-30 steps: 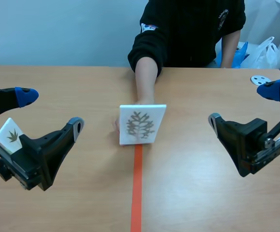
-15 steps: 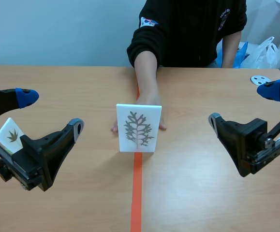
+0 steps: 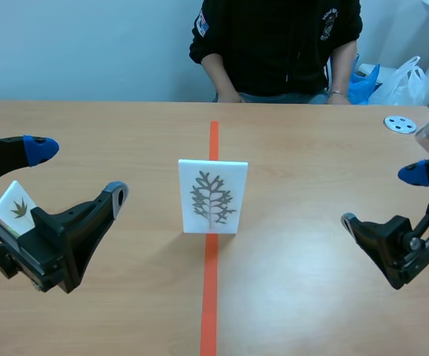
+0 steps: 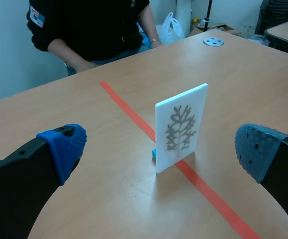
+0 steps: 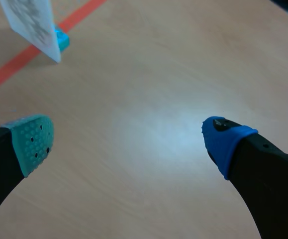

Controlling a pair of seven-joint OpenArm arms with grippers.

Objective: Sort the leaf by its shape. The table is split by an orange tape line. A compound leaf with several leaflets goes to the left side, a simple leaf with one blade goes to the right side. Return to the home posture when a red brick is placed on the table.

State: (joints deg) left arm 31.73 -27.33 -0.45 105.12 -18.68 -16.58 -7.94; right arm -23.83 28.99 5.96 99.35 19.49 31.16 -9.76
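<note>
A white card (image 3: 213, 196) printed with a grey leaf that has many side branches stands upright on the orange tape line (image 3: 210, 297) at mid-table. In the left wrist view the card (image 4: 181, 127) rests on a small blue base ahead of my left gripper (image 4: 158, 152), which is open. In the scene view my left gripper (image 3: 78, 170) hangs left of the card, well apart from it. My right gripper (image 3: 382, 197) is open at the right, also far from the card. The right wrist view shows only the card's lower corner (image 5: 32, 20) and blue base (image 5: 61, 40), far ahead of my right gripper (image 5: 129, 142).
A second small white card with a dark leaf (image 3: 15, 208) sits at the far left behind my left arm. A person (image 3: 273, 44) sits across the table, hands near the far edge. A white disc (image 3: 400, 124) lies at the back right.
The person's hand has let go of the card and drawn back to the far edge; the card now stands alone. My right arm has dropped lower and shifted right.
</note>
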